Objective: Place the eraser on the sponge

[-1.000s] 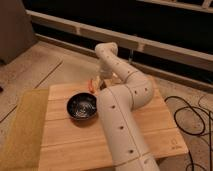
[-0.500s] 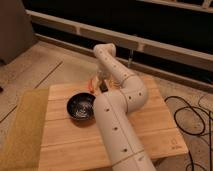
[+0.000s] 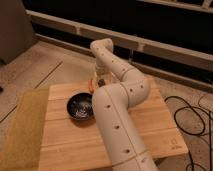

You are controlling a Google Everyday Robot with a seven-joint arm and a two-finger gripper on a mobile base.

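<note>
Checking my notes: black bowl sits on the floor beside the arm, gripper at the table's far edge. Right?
Not the floor: in the camera view the black bowl sits on the wooden table, beside the arm, gripper at the table's far edge.

The wooden counter (image 3: 150,125) (pale planks) carries 1 black bowl (image 3: 80,106) left of centre. Something small and orange (image 3: 90,84) lies at its far edge, beside the gripper (image 3: 99,80).

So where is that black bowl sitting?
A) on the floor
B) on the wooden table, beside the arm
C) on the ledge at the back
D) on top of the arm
B: the black bowl rests on the wooden table right beside the arm, while the gripper reaches down near the table's far edge.
</note>
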